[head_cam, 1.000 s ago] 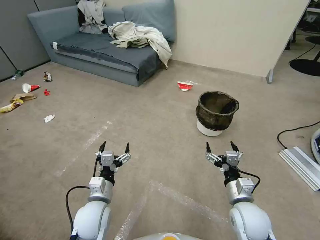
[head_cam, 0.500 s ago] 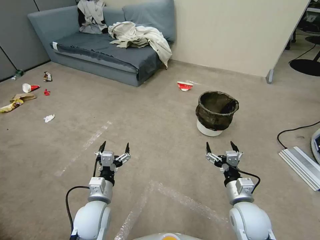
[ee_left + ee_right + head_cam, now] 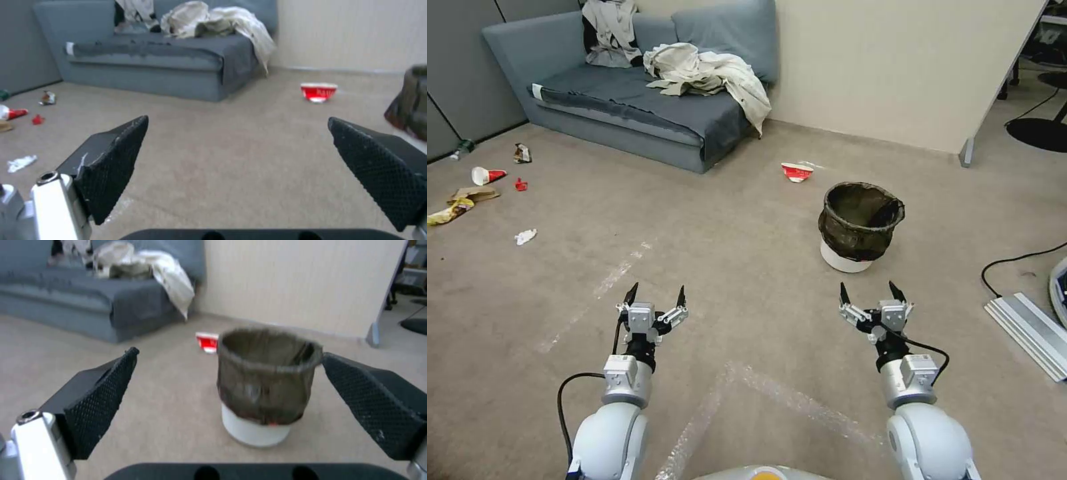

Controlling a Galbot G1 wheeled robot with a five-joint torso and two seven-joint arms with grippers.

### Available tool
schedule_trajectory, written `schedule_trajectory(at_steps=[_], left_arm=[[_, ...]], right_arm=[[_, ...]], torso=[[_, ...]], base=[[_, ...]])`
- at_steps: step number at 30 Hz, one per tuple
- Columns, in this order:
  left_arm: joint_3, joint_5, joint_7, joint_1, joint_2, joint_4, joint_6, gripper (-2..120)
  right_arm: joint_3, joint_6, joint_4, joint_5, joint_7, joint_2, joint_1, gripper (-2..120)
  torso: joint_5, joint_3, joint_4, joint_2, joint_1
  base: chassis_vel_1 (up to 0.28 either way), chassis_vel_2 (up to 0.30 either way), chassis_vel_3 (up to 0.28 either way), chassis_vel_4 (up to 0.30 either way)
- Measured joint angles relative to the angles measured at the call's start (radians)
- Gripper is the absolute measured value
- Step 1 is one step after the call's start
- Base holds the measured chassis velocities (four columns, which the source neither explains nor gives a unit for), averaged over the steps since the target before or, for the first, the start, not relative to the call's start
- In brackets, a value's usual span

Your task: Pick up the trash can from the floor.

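The trash can point(image 3: 859, 227) stands upright on the floor point(image 3: 740, 267), a small white bin with a crinkled black bag folded over its rim. In the right wrist view the trash can point(image 3: 265, 386) sits straight ahead between the spread fingers. My right gripper point(image 3: 867, 293) hangs open a short way in front of it, apart from it. Off to the left, my left gripper point(image 3: 655, 291) is open too, holding nothing. The can's edge point(image 3: 411, 100) shows at the side of the left wrist view.
A crushed red-and-white cup point(image 3: 796, 171) lies beyond the can. A grey sofa point(image 3: 627, 100) with clothes stands at the back left, litter point(image 3: 487, 177) on the carpet at far left. A cable point(image 3: 1014, 263) and metal rail point(image 3: 1030, 333) lie at right. A partition wall point(image 3: 894, 67) rises behind.
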Motion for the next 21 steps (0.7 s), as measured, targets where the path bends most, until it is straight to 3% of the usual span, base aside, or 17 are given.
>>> schedule_trajectory(at_steps=[3, 6, 12, 21], left_arm=[[0.000, -0.018, -0.019, 0.030, 0.013, -0.056, 0.006, 100], [-0.001, -0.051, -0.054, 0.087, 0.037, -0.163, 0.016, 100], [-0.004, -0.101, -0.114, 0.184, 0.077, -0.339, 0.034, 100], [-0.020, -0.097, -0.144, 0.218, 0.081, -0.373, 0.036, 100]], right_arm=[[0.010, -0.035, 0.067, 0.005, -0.010, 0.021, -0.009, 100], [0.022, -0.072, 0.155, 0.041, -0.028, 0.043, -0.022, 100], [0.025, -0.075, 0.166, 0.061, -0.035, 0.037, -0.027, 100], [0.025, -0.077, 0.151, 0.059, -0.043, 0.024, -0.026, 100]], torso=[[0.0002, 0.000, 0.0000, 0.000, 0.000], [-0.0002, 0.000, -0.0001, 0.000, 0.000], [0.0003, 0.000, -0.0004, 0.000, 0.000], [0.0003, 0.000, -0.0002, 0.000, 0.000]], base=[[0.000, 0.000, 0.000, 0.000], [0.000, 0.000, 0.000, 0.000], [0.000, 0.000, 0.000, 0.000], [0.000, 0.000, 0.000, 0.000]])
